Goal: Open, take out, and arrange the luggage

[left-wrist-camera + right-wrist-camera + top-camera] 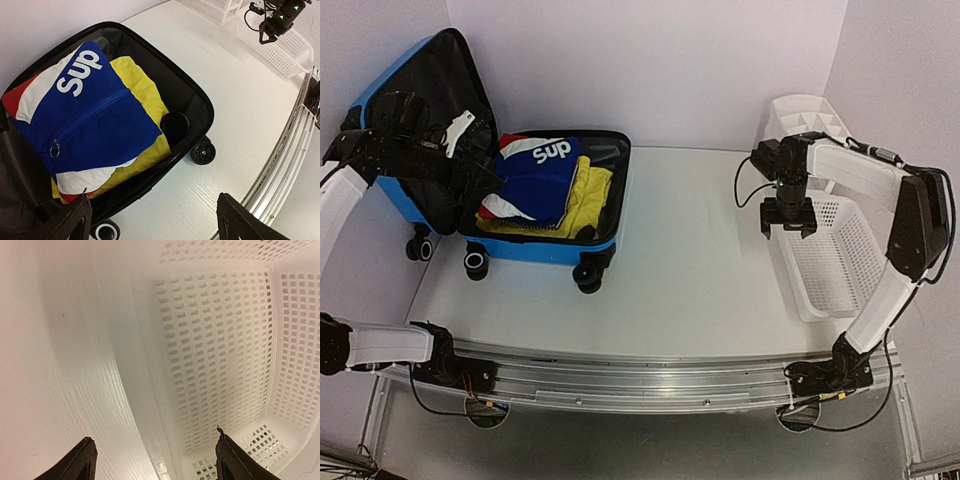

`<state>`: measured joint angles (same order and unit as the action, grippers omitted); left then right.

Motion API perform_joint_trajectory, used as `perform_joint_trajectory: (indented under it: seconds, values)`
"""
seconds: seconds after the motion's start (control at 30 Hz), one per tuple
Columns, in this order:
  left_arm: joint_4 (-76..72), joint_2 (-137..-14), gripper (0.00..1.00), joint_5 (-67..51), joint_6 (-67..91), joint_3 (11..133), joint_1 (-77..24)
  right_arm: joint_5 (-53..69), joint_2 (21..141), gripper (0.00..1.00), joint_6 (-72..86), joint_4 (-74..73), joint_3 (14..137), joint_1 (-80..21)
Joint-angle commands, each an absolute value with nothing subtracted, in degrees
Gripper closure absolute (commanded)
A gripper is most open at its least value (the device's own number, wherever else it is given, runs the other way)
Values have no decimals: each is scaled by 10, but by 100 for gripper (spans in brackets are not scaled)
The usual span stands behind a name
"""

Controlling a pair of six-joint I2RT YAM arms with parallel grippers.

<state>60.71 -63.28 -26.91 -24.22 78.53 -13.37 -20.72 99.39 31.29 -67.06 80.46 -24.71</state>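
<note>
Open luggage [535, 248], long axis left-right, just below left gripper [155, 227], jaws wide, empty; right gripper [787, 215] also wide, well apart over basket [840, 275].

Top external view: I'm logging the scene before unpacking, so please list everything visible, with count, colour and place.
luggage: one, bright blue with black lining, lying open at the table's far left.
zipped garment: one, blue, white and red, on top inside the luggage.
yellow garment: one, yellow, under the zipped garment.
basket: one, white, perforated, on the table's right side.
organiser: one, white, behind the basket.
table: one, white.
left arm: one, white and black, jaws open above the luggage.
right arm: one, white and black, jaws open over the basket's left rim.
</note>
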Motion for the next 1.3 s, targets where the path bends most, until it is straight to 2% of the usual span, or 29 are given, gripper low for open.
perform_joint_trajectory:
  seconds: [0.0,0.07,0.13,0.17,0.23,0.3,0.43,0.6,0.77,0.97,1.2,1.27]
  values:
    - [568,-609,15,-291,-226,767,-138,-169,992,33,314,-638,751,-235]
    - [566,-604,14,-291,-225,760,-137,-123,998,49,300,-598,735,-234]
    - [566,-601,14,-286,-225,755,-138,-80,1011,74,300,-579,738,-234]
    - [565,-597,14,-283,-226,752,-137,-70,1020,81,304,-577,745,-233]
    - [564,-593,14,-281,-225,748,-137,-48,1032,93,315,-576,766,-236]
    - [564,-591,14,-280,-224,746,-138,-39,1037,99,335,-577,789,-247]
    - [559,-590,14,-277,-223,739,-138,-50,1050,100,385,-577,846,-310]
    - [545,-591,14,-281,-219,729,-138,-65,1134,100,375,-577,993,-385]
    - [539,-591,13,-279,-218,725,-137,-76,1240,100,389,-565,1134,-399]
    - [542,-584,13,-265,-224,724,-138,-32,1359,99,411,-555,1304,-403]
    - [542,-582,13,-263,-228,722,-138,-5,1388,100,429,-515,1339,-406]
    - [542,-582,13,-262,-231,722,-138,-19,1366,100,434,-514,1308,-406]
